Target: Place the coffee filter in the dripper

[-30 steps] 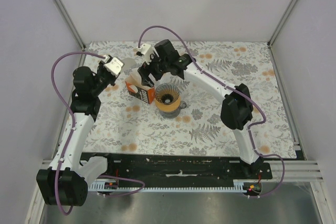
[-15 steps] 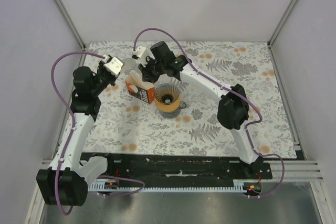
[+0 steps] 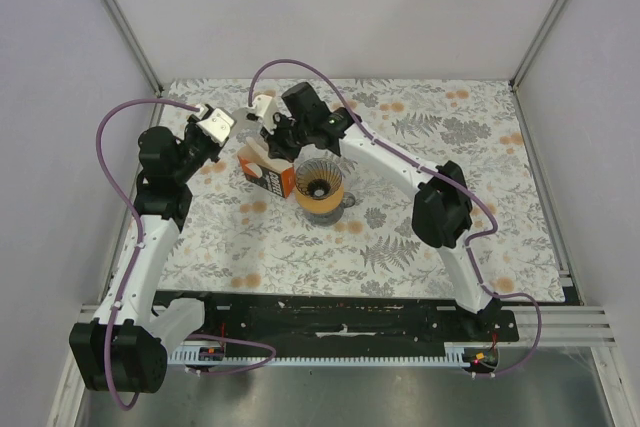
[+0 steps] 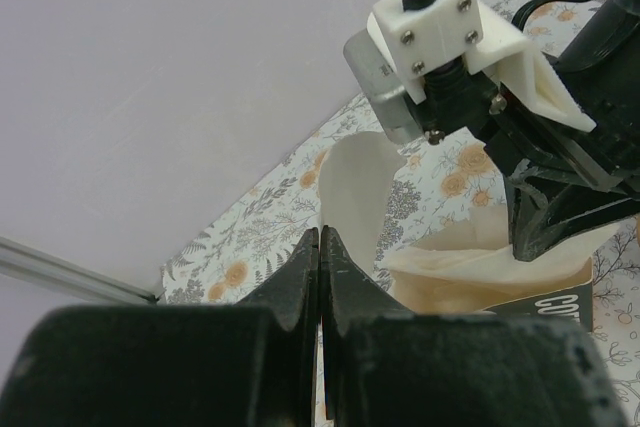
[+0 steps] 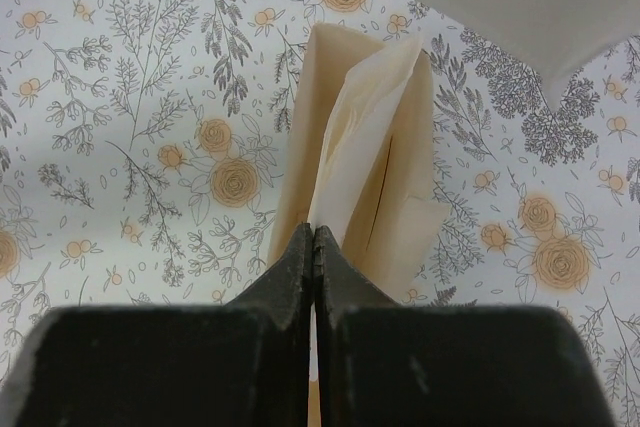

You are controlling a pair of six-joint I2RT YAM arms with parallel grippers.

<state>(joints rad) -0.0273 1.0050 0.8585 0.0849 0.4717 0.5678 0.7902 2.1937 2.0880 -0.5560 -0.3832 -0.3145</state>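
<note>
Lifting now risks dragging extra cream papers [image 4: 470, 265] from the orange carton [image 3: 270, 180] (right gripper [image 5: 315, 237] pinches the coffee filter [image 5: 365, 147] there, left gripper [image 4: 321, 239] clenched shut nearby)

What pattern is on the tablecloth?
Grey leaves and orange flowers on white tablecloth; best in right wrist view.

Orange carton on a flower-printed desk

A small orange cardboard carton [image 3: 268, 175] stands toward 9 o'clock of the desk's middle, open on top, with a stack of cream papers [image 4: 470, 257] fanning out of it. The desk [image 3: 420, 264] wears a white cloth printed with grey ferns and orange blooms. Plain lilac walls [image 3: 330, 7] close it at 9, 12 and 3 o'clock. A black plate [image 3: 340, 317] runs along its 6 o'clock edge.
</note>
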